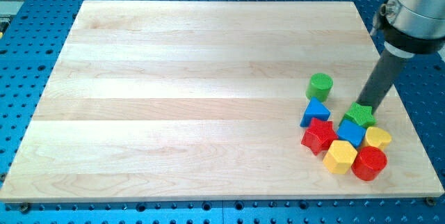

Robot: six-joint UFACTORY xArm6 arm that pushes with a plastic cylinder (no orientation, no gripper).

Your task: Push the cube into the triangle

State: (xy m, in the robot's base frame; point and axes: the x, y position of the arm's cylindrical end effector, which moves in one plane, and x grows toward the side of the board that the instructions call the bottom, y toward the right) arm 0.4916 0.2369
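Observation:
A blue cube sits in a tight cluster at the view's lower right. A blue triangle lies at the cluster's upper left, a short way left of the cube, with a red star between and below them. My rod comes down from the view's upper right. My tip is at the upper edge of a green star, which touches the cube's upper right side.
A green cylinder stands just above the triangle. A yellow heart, a yellow hexagon and a red cylinder crowd the cube's right and lower sides. The wooden board's right edge is close by.

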